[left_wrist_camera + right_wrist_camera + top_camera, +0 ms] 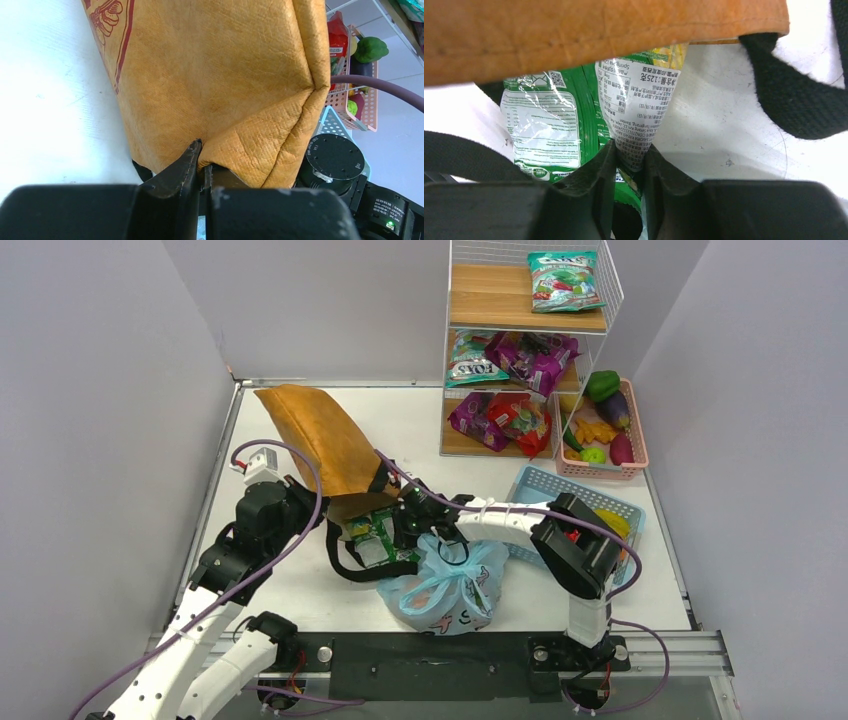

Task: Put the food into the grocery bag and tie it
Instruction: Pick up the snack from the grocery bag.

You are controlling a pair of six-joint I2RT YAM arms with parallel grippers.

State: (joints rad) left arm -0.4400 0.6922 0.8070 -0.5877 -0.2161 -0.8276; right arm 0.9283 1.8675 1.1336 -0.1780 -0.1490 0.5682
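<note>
The light blue grocery bag [445,585] sits bunched at the table's front, its contents hidden. Fruits and vegetables, among them a green pepper [602,385] and an eggplant [615,408], lie in a pink basket [640,445] at the right. A yellow item [612,523] lies in a blue basket [548,483]. I cannot make out grapes. My left gripper [202,159] is shut on a fold of the tan-orange tote [220,75] near its mouth [338,508]. My right gripper [631,159] is shut on the corner of a snack packet [639,95] at the tote's mouth [400,525].
The tote [315,435] is held up, tipped mouth down, black straps [345,565] spread in front, green packets [372,535] spilling out. A wire shelf [525,315] with snack bags stands at the back right. My right arm [575,545] reaches over the blue basket.
</note>
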